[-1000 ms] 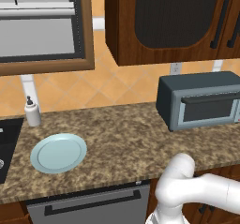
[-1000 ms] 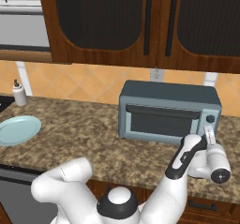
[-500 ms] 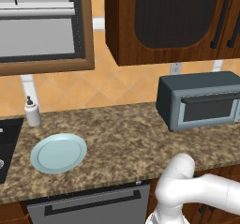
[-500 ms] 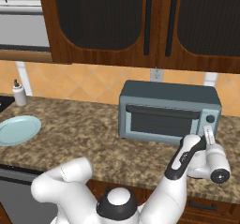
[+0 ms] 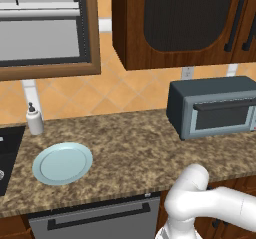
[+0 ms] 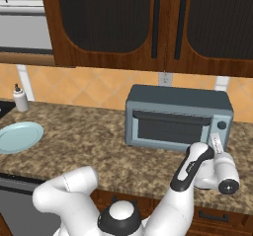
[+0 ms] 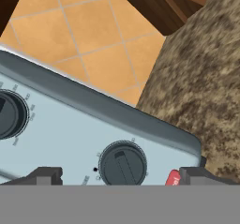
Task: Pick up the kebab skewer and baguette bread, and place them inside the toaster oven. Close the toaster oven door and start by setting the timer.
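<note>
Two big things frame my reach: the granite counter (image 6: 89,141) and the toaster oven (image 6: 178,116) standing on it near the tiled back wall, under the dark wall cabinets (image 6: 148,22). Its door (image 6: 170,129) is up and shut, with the bar handle across the top. A pale blue plate (image 5: 62,163) lies bare, well apart to my left, and I see neither skewer nor baguette on the counter, so I take them to be inside already.

My gripper (image 7: 119,176) sits at the oven's right end, facing the control panel (image 7: 56,134). My jaws stand wide apart and hold nothing. One dark knob (image 7: 123,164) lies straight ahead between my fingertips (image 7: 44,176), its ridge nearly crossways to my jaw line. Another knob (image 7: 9,115) sits further along the panel.

Open room looks good: bare counter beside the oven's corner. I judge the timer turn comes next.
</note>
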You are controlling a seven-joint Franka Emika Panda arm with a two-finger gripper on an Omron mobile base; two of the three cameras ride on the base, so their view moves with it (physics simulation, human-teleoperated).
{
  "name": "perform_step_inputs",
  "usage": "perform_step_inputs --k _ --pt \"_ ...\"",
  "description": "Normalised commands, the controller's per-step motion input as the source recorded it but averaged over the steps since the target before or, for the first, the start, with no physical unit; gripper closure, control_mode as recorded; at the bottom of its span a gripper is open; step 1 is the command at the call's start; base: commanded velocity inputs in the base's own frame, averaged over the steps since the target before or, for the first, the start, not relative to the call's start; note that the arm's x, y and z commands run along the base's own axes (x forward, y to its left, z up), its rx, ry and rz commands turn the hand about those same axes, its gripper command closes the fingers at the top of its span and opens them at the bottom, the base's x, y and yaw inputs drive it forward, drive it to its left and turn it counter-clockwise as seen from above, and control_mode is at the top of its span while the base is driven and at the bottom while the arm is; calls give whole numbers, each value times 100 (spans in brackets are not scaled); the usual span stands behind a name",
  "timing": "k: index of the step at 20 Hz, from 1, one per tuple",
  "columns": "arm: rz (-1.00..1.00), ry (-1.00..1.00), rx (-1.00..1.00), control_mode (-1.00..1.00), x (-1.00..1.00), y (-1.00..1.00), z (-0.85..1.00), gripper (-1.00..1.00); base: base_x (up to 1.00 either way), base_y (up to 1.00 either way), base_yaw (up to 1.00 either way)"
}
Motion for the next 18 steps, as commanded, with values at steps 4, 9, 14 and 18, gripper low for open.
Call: perform_step_inputs --k 4,9,14,18 --pt "0 0 -1 -100 0 9 0 -100 0 0 0" --pt "0 0 0 -100 16 -1 0 -100 0 0 0" --pt "0 0 0 -100 17 -2 0 -100 0 0 0" --pt "0 0 0 -100 11 0 0 100 0 0 0"
